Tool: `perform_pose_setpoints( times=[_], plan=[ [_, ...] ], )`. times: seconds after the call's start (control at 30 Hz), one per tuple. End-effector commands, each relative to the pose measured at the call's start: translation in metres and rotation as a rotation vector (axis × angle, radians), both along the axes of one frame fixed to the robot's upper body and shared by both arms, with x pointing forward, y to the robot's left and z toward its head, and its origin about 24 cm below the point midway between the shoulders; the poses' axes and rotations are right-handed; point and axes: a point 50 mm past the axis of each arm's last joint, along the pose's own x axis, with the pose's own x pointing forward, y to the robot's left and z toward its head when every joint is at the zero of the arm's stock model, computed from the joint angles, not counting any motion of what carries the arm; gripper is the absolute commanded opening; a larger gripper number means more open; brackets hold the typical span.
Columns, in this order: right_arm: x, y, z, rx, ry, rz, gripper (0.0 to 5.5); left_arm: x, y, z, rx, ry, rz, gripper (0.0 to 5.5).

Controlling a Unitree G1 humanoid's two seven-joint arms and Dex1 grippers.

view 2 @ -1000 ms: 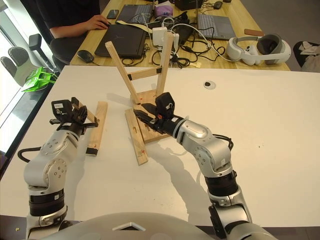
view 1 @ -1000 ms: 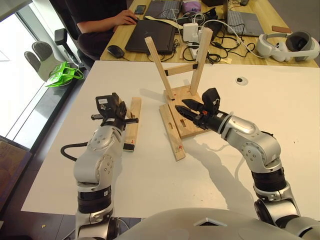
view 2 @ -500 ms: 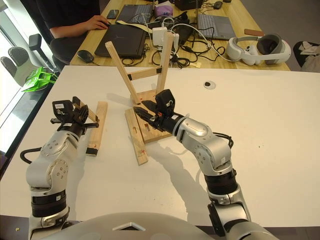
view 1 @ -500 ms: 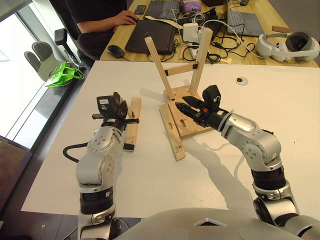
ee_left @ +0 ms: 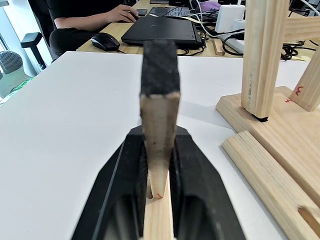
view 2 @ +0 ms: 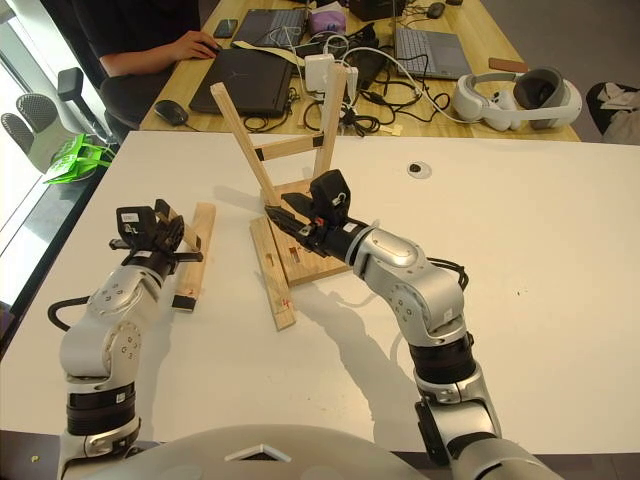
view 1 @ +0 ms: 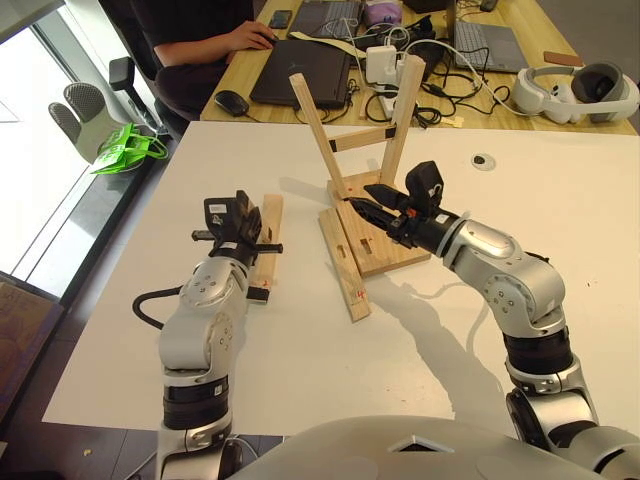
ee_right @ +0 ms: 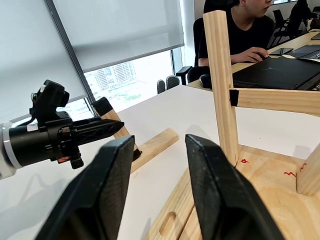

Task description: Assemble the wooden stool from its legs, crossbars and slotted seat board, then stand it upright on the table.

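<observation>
**Inspector:** Condition of the stool?

**Assessor:** The seat board [view 1: 388, 252] is found flat on the worktop [view 1: 520, 200], slots facing up so they can be reached from above. Two upright legs [view 1: 402, 115] are seated in it and tied by a crossbar [view 1: 360, 138].

**Inspector:** Loose parts?

**Assessor:** A slotted leg [view 1: 345, 268] is laid touching the board's left edge. A further leg [view 1: 268, 225] lies apart, farther left.

**Inspector:** The hands?

**Assessor:** The left hand [ee_left: 159, 150] is clamped on the further leg, which is judged ready for lifting. The right hand [view 1: 360, 210] is held well above the board beside the nearer upright leg, fingers apart and nothing gripped. It is not steadying the board. Assembly is judged roughly half done.
</observation>
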Motion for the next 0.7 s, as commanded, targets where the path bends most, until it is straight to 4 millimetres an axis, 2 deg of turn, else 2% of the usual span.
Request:
perform_pose_setpoints(
  times=[0.03, 0.13, 0.2, 0.33, 0.5, 0.7],
  plan=[
    [0.003, -0.001, 0.024, 0.151, -0.053, -0.135, 1.87, -0.004, 0.000, -0.008, 0.050, 0.052, -0.028, 0.41],
    [-0.007, -0.001, 0.040, 0.296, -0.048, -0.228, 1.87, -0.003, 0.007, 0.000, 0.069, 0.026, -0.014, 0.41],
    [-0.012, -0.008, 0.049, 0.389, -0.050, -0.356, 1.87, 0.001, 0.011, 0.011, 0.069, -0.019, 0.003, 0.41],
    [-0.019, -0.024, 0.053, 0.372, -0.116, -0.565, 1.87, 0.002, 0.016, 0.018, 0.080, -0.036, 0.010, 0.41],
    [-0.032, -0.024, 0.049, 0.343, -0.128, -0.607, 1.87, 0.000, 0.017, 0.015, 0.077, -0.017, -0.003, 0.41],
    [-0.037, -0.023, 0.050, 0.343, -0.134, -0.609, 1.87, 0.000, 0.019, 0.007, 0.090, 0.007, -0.017, 0.41]
  ],
)
